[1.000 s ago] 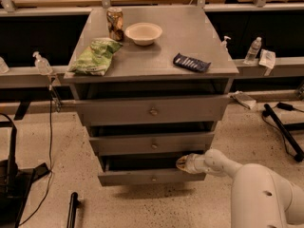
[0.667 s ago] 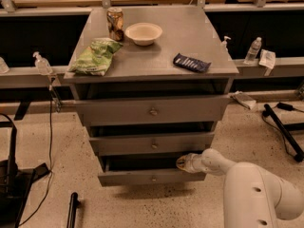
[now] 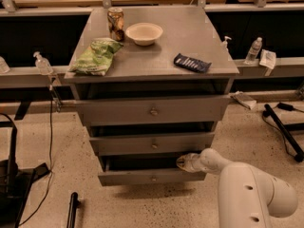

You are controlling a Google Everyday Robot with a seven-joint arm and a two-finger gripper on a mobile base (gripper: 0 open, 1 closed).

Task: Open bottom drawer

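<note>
The grey cabinet has three drawer fronts, each with a small round knob. The bottom drawer (image 3: 142, 176) is the lowest and narrowest; it stands pulled out a little, with a dark gap above its front. My gripper (image 3: 183, 163) sits at the top right edge of that drawer front, reaching into the gap from the right. The white arm (image 3: 247, 189) fills the lower right corner. The mid-sized drawer (image 3: 153, 144) and the widest drawer (image 3: 152, 110) are above it.
On the cabinet top (image 3: 185, 37) lie a green chip bag (image 3: 97, 56), a can (image 3: 115, 23), a white bowl (image 3: 144, 33) and a dark snack packet (image 3: 191, 63). Bottles (image 3: 253, 50) stand on side ledges. A black stand (image 3: 14, 184) and cables are on the floor left.
The arm has shifted slightly, its large white body sitting a bit further left and nearer the camera. The gripper stays at the bottom drawer's top right edge; the drawer looks unchanged.
</note>
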